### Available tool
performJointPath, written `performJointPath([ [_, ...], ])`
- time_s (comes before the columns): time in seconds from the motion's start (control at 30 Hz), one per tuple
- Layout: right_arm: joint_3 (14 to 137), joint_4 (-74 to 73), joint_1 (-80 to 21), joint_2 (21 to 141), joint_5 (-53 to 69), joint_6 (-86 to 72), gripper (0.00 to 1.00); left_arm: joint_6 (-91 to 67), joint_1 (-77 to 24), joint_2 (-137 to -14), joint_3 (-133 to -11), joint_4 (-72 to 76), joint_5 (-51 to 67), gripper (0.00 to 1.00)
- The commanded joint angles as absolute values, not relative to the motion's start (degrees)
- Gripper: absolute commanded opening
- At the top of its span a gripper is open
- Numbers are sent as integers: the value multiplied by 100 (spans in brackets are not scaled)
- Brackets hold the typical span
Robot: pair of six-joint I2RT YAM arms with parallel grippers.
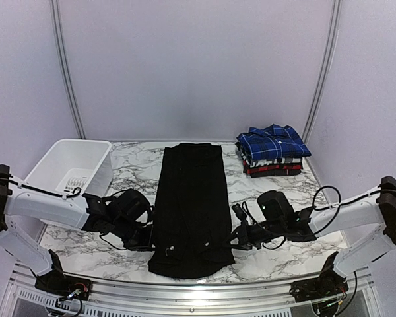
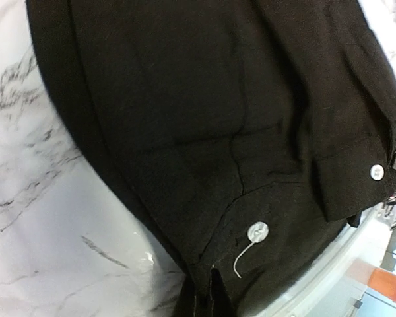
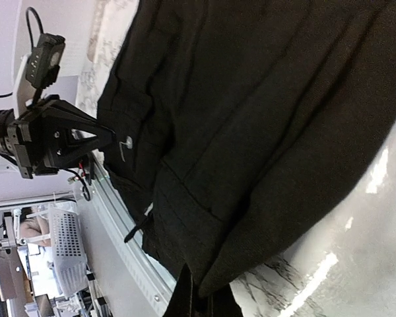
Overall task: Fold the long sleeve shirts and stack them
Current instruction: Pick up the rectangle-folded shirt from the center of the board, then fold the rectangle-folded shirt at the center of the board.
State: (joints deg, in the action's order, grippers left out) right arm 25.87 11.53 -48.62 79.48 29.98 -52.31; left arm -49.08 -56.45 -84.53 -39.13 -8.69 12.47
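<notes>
A plain black long sleeve shirt (image 1: 191,205) lies folded into a long strip down the middle of the marble table (image 1: 290,257). My left gripper (image 1: 149,243) is at the strip's near left edge, shut on the black cloth (image 2: 185,99); its fingertips (image 2: 199,300) pinch the edge just below a white button (image 2: 258,231). My right gripper (image 1: 235,240) is at the near right edge, its fingers (image 3: 188,297) shut on a fold of the same shirt (image 3: 251,99). Folded plaid shirts (image 1: 274,148) are stacked at the back right, blue-and-white on top.
A white plastic basket (image 1: 69,168) stands at the back left of the table. The metal rail of the table's near edge (image 1: 185,284) runs just in front of both grippers. Bare marble shows on both sides of the shirt.
</notes>
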Motion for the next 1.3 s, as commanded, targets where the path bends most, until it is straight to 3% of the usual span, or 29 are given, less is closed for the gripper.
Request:
performJointPath([
  [0.0,3117,896,-4675,7636,3019,-5090,0,-4943,-5562,-8104,-4422,-1119,1262,0],
  [0.27,4026,1254,-4021,8253,2949,-4802,0,-4613,-4713,-8631,-5460,-1169,1188,0],
  [0.73,6065,2082,-2836,11379,2945,-4431,0,-4588,-3669,-11497,-7447,-565,559,0],
  [1.0,5639,2586,-2873,11747,3116,-4718,0,-4854,-3756,-11586,-6928,-208,638,0],
  [1.27,4431,2677,-3419,10749,2823,-4870,0,-5249,-4306,-10608,-5661,-53,302,0],
])
